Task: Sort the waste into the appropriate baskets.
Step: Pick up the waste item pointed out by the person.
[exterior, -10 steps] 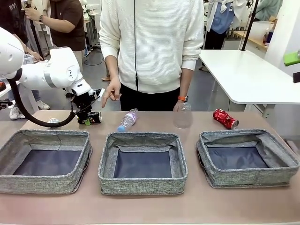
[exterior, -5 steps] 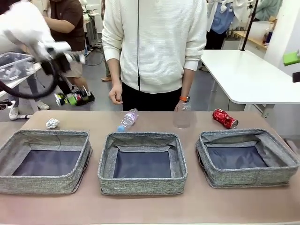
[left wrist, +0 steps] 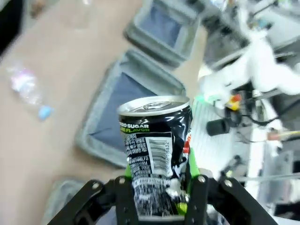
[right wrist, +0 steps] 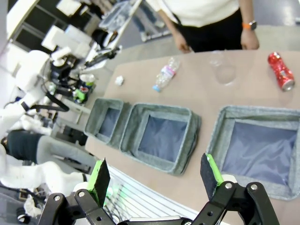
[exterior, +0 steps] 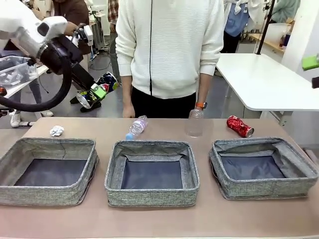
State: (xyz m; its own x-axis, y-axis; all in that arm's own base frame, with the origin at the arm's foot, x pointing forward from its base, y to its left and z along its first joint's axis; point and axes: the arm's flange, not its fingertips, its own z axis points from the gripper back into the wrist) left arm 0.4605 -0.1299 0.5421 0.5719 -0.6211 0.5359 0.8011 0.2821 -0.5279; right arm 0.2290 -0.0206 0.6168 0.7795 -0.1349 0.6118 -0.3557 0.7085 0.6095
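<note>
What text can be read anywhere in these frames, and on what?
"SUGAR": on the crushed can in the left gripper.
"FLAVOR": the line below on it.
Fine print and barcode digits beneath: too small to read.
Print on the red can and the plastic bottle: too blurred to read.

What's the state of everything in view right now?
left gripper: shut on crushed can
crushed can: held in air
right gripper: open
bottle: capped, lying on side
cup: upright
red can: lying on side
paper ball: resting on table
baskets: all empty
</note>
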